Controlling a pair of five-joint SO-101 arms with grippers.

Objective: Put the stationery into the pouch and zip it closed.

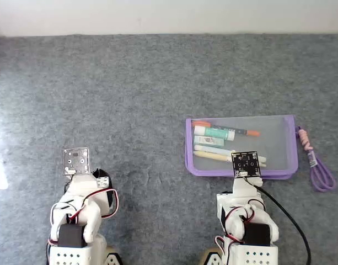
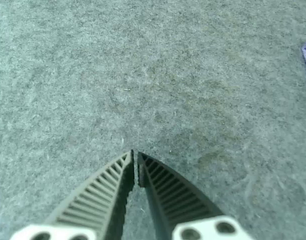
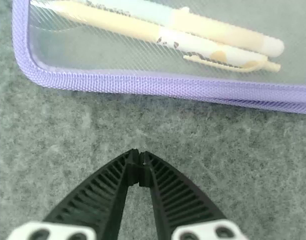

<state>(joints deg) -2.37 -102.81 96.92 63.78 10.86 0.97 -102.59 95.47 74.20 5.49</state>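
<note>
Bench (image 1: 130, 83): grey felt, spread under both arms.
Pouch (image 1: 279, 141): lay flat on the right half of the bench, clear face up, purple binding all round, near edge just ahead of the right arm (image 1: 246, 215).
Cord (image 1: 321, 175): purple loop, trailed from the pouch's right end onto the felt.
Stationery (image 1: 218, 144): several pens and a marker, lay side by side inside the pouch, toward its left end.
Right hand (image 3: 139, 154): pinched fully together, held nothing, stood over felt just short of the purple edge (image 3: 167, 86).
Left hand (image 2: 136, 154): likewise closed and empty, over bare felt, well apart from the pouch.
Handling: probably light and floppy. Clear film looked slick, so best pinned by the woven binding with one hand while the other took the zip pull or cord.
Views: high view gave the whole pouch and cord. Right wrist view gave the binding's weave and two cream pens (image 3: 143, 35) close up. Could not tell from any view whether the zip was open or shut.
</note>
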